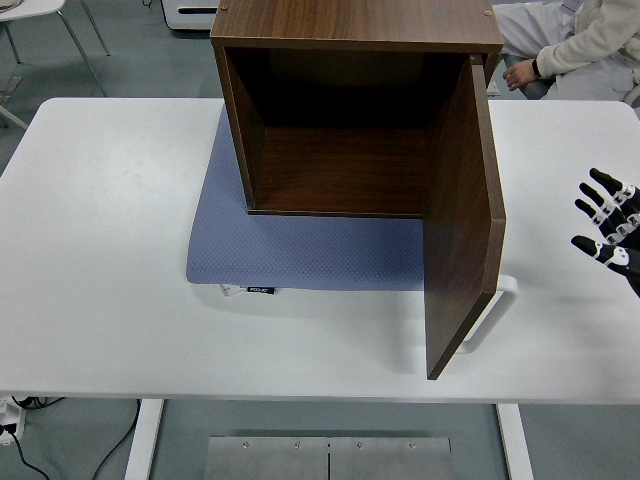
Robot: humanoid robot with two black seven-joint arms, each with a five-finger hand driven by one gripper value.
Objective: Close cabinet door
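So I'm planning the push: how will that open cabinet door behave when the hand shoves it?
The door, hinged at its right edge, looks like a stiff board and should swing rather than flex. The cabinet sits on a mat, so probably won't slide.

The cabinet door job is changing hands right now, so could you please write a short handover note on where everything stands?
Right hand: at the right edge of the head view, fingers spread, holding nothing, clear of the door.
Left hand: not in view.
Cabinet: stands on a blue mat at the far middle of the white table, its opening facing the near edge and nothing visible inside.
Door: hinged on the right side, swung wide open toward the near edge; its white handle shows on the outer face.
Done: nothing yet; the door is untouched.
Left: bring the right hand to the door's outer face and push it shut, leftward.
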